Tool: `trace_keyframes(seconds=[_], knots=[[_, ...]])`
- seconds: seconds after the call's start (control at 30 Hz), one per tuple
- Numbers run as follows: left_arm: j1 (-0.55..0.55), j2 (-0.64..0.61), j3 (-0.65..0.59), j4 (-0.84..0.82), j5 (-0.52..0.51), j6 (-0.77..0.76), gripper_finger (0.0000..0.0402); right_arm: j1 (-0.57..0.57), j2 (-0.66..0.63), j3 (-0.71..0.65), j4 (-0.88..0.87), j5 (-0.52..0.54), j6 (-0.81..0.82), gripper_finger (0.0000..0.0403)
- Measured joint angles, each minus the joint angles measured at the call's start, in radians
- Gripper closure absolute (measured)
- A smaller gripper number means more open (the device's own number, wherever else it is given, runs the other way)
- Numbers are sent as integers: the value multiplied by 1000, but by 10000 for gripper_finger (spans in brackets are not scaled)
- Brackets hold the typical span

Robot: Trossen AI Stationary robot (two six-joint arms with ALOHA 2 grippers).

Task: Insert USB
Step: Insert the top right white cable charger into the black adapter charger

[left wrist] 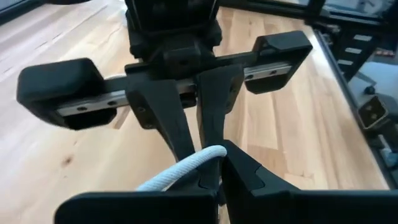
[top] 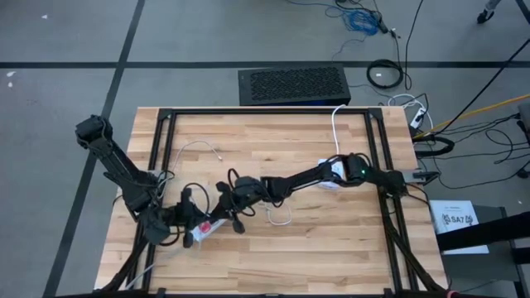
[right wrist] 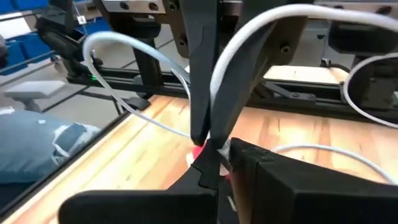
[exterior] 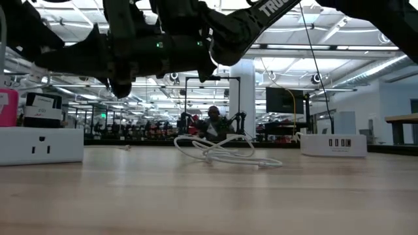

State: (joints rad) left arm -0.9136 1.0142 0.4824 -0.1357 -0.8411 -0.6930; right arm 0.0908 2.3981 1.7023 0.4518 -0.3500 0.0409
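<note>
The cable (left wrist: 186,168) is seen pinched between the pressed-together fingers of the left gripper (left wrist: 208,165), a white stretch emerging just beside the fingertips. In the right wrist view the same cable (right wrist: 249,43) arcs over the right gripper (right wrist: 208,155), whose fingers are closed on it close to a red-and-white piece (the red charger on the white power strip below). The cable is judged light, limp and springy, so it should be held right behind the plug, where it is stiffest; the loose loops (exterior: 222,153) lying beyond the fingers may drag. A white hub (exterior: 333,143) rests farther off. "TRO" is read on an arm (exterior: 268,8); a paper (top: 457,219) bears "SA7".
</note>
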Motion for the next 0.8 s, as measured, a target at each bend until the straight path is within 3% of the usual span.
trace_keyframes(seconds=[0.23, 0.8], knots=[[-8, 1, 0, -70, -32, -61, 396, -19, 1, 1, -39, 2, -32, 403], [-9, 59, 2, -34, -21, -113, 396, -24, 0, 0, -116, -49, -135, 402]])
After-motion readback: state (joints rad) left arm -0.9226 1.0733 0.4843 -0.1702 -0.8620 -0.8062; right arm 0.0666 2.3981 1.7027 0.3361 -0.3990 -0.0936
